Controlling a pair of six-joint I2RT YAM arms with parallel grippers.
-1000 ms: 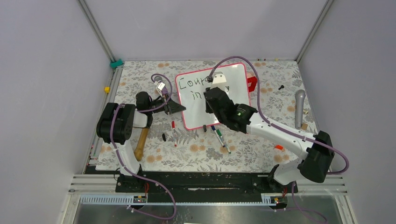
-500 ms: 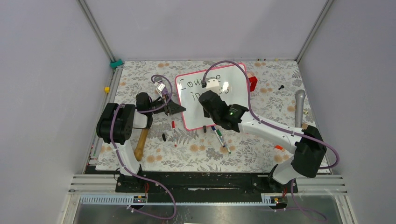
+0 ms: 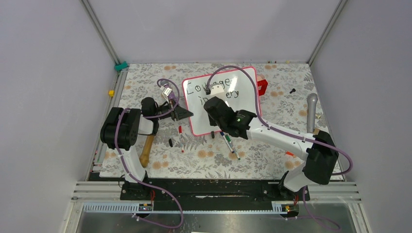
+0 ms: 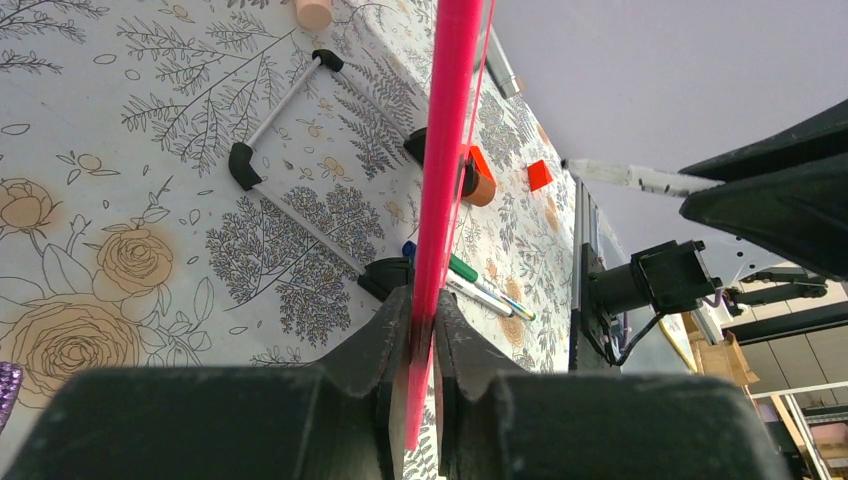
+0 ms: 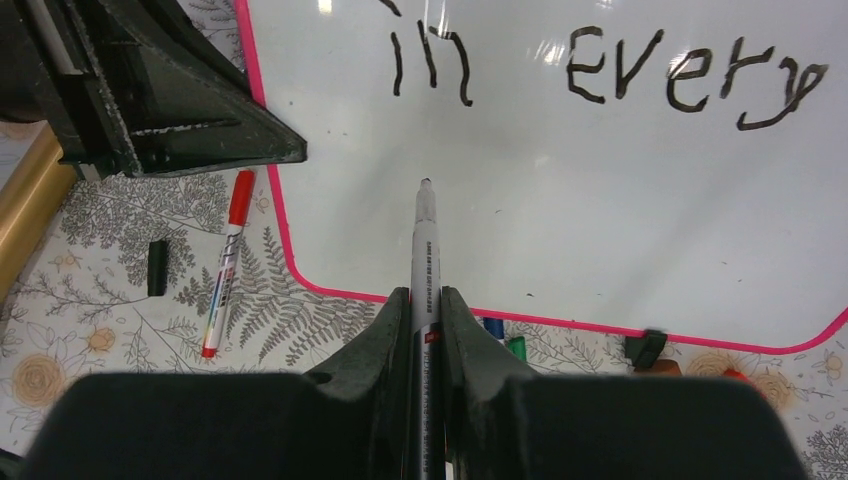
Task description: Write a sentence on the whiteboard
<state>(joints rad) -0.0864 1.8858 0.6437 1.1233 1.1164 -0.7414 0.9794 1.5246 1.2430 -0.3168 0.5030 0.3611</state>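
The whiteboard lies ahead of the right gripper; the left gripper clenches its pink edge. The right gripper grasps a marker — the sentence, "in every" showing, sits beyond its tip.
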